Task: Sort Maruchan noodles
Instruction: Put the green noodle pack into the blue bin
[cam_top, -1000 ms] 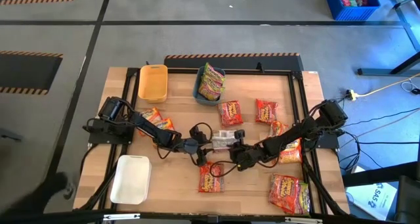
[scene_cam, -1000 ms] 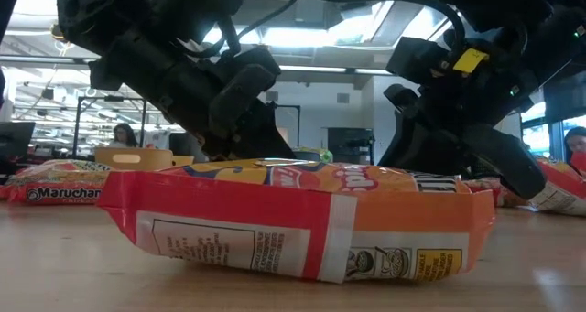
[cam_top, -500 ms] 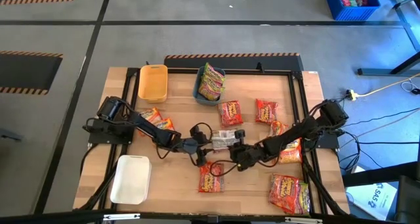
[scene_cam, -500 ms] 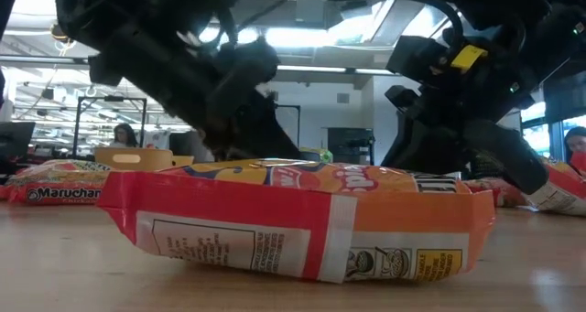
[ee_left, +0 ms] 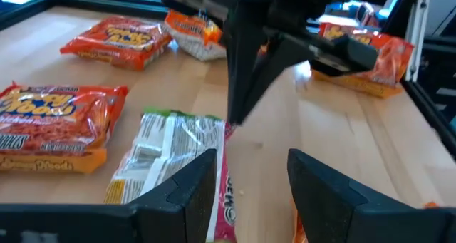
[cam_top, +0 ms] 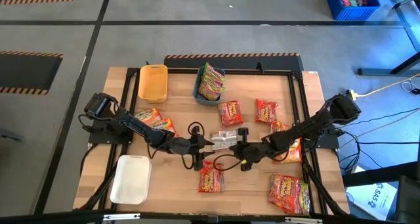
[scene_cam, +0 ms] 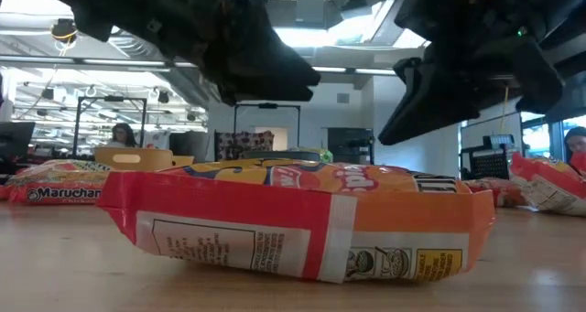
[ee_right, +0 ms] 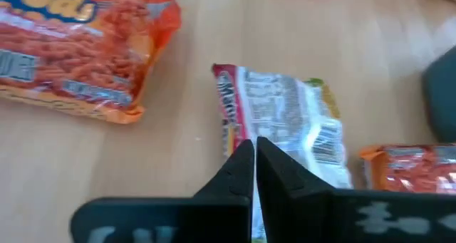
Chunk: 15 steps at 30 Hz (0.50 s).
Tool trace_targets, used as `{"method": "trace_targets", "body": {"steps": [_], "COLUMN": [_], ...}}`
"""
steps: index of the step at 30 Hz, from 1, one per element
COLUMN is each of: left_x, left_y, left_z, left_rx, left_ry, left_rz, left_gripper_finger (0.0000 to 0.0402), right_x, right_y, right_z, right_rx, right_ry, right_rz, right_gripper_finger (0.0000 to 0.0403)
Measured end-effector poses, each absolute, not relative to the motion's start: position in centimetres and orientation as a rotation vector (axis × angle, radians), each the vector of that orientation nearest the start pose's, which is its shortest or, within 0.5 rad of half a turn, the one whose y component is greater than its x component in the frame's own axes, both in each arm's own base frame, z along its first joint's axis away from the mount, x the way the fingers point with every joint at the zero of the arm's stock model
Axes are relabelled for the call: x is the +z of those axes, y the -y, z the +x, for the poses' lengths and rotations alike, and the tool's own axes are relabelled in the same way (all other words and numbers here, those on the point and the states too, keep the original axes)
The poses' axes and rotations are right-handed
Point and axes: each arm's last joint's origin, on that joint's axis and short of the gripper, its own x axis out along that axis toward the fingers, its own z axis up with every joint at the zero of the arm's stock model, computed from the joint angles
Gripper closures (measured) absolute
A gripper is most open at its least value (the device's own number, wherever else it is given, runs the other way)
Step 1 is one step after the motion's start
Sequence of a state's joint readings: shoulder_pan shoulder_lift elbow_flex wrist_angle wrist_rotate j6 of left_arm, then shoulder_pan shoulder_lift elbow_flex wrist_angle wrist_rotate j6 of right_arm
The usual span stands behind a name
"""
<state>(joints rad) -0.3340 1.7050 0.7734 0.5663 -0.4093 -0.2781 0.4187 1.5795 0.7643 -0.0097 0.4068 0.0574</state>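
A green-edged Maruchan noodles packet (cam_top: 224, 139) lies silver back up at the table's middle, between both grippers. My left gripper (cam_top: 199, 146) hovers open just left of this packet (ee_left: 171, 154). My right gripper (ee_right: 253, 161) is shut, its tips over the red edge of the packet (ee_right: 288, 122), which lies flat. An orange packet (cam_top: 210, 178) lies in front of them and fills the low view (scene_cam: 293, 220). More orange packets (cam_top: 230, 112) (cam_top: 266, 110) (cam_top: 155, 120) lie scattered about.
A yellow tray (cam_top: 152, 81) and a blue-grey tray (cam_top: 199, 91) holding green-edged packets stand at the back. A white tray (cam_top: 131, 179) sits front left. Further packets (cam_top: 289, 192) (cam_top: 291, 152) lie under and near the right arm. A black frame borders the table.
Both grippers have risen off the table. The right gripper's fingers have closed fully. The packets have not moved.
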Motion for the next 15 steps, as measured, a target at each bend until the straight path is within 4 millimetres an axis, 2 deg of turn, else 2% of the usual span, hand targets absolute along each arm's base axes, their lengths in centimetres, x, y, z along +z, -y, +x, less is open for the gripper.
{"method": "trace_targets", "body": {"steps": [4, 7, 10, 15], "left_x": [17.16, 17.10, 16.91, 16.27], "left_y": [9.72, 9.46, 9.42, 9.36], "left_z": [32.40, 32.44, 32.37, 32.11], "left_rx": [0.131, 0.155, 0.160, 0.165], "left_ry": [-0.315, -0.317, -0.336, -0.403], "left_rz": [-0.149, -0.148, -0.142, -0.110], "left_gripper_finger": [0.0234, 0.0234, 0.0234, 0.0229], "right_x": [15.85, 15.79, 15.62, 15.84], "right_y": [-11.28, -11.31, -11.25, -10.78], "right_z": [27.75, 27.70, 27.53, 26.90], "right_rx": [0.026, 0.013, 0.004, -0.077], "right_ry": [-0.769, -0.779, -0.806, -0.839], "right_rz": [-0.201, -0.130, -0.105, -0.120], "right_gripper_finger": [0.0402, 0.0384, 0.0341, 0.0238]}}
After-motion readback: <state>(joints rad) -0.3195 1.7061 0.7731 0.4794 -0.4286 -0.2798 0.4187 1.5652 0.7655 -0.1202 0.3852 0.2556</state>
